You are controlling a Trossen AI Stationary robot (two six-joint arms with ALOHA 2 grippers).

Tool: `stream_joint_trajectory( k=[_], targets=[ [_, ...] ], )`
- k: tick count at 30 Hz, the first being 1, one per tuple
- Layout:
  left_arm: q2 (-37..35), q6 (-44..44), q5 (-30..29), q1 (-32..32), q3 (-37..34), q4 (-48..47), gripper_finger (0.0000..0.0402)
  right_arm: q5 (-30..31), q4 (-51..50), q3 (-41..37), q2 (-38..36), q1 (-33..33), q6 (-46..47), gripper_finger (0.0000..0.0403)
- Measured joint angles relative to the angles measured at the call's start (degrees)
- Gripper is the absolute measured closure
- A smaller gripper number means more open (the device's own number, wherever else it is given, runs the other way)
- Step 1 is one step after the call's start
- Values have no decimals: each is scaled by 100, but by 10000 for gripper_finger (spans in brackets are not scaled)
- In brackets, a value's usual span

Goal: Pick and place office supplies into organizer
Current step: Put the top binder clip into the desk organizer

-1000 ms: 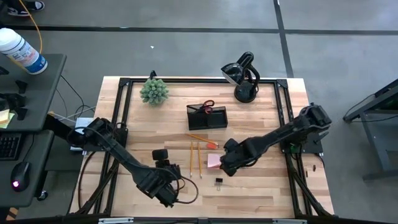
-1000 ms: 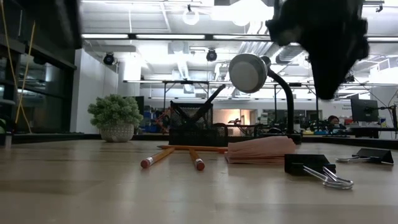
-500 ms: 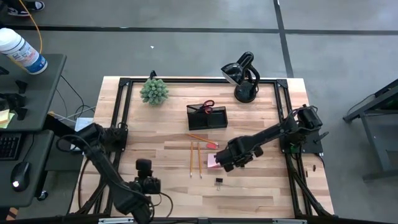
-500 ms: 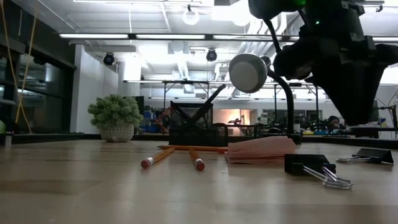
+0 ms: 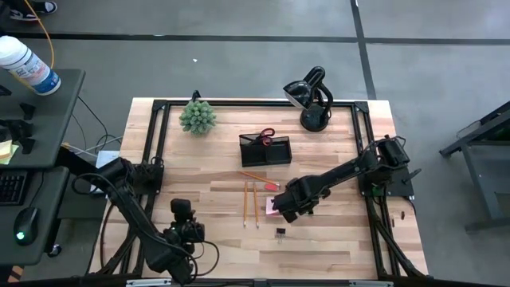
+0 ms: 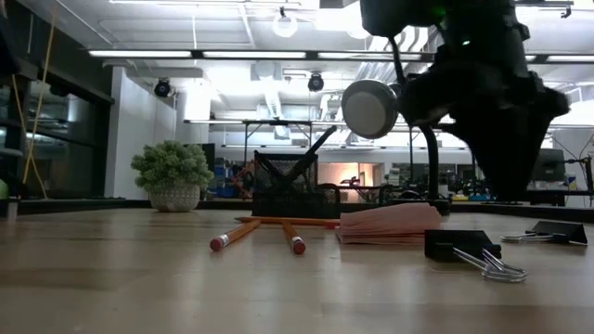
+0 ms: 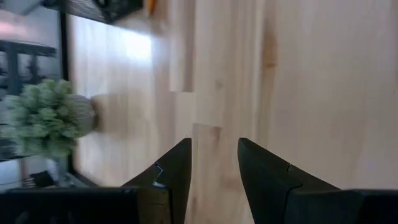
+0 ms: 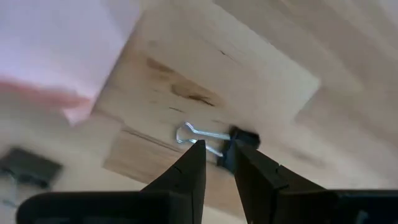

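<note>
Wooden bench (image 5: 335, 239) holds 2 binder clips; the right gripper (image 8: 216, 163) hovers over one binder clip (image 8: 211, 138), jaws narrowly parted, empty. Best to descend straight, straddling its black body. Left gripper (image 7: 213, 163) waits open, near-left.

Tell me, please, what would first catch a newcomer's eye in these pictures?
Probably the right tool, poised over the pink sticky-note pad near the table's middle, with a binder clip just beyond its fingertips. Next, two pencils beside the pad, and the black organizer holding red-handled scissors farther back.
</note>
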Motion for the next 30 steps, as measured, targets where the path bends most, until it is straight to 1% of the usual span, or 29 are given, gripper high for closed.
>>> stream_joint_trajectory(
  k=[3,5,8,10,12,14,18,21,25,30],
  targets=[
    [0,15,-160,7,0,-135,282,111,-55,-1,0,25,-1286,329],
    [0,55,-302,8,0,-126,282,15,-27,-2,0,25,-1998,329],
    [0,-3,-339,6,0,-125,282,-309,3,-2,0,12,-2589,329],
    [0,-39,-347,6,0,-126,282,-345,23,-2,0,8,-2827,330],
    [0,-105,-422,8,0,-126,282,-279,50,-2,0,8,-3132,330],
    [0,-142,-497,8,2,-126,282,-253,115,-2,0,8,-3655,331],
    [0,-153,-559,6,2,-126,282,27,340,-2,0,34,-5107,341],
    [0,-232,-585,8,2,-126,282,118,453,-2,0,62,-6107,352],
    [0,-538,-597,6,4,-123,282,121,512,-2,-1,62,-6684,366],
    [0,-869,-666,6,4,-123,282,116,499,-2,-2,56,-6798,376]
  ],
)
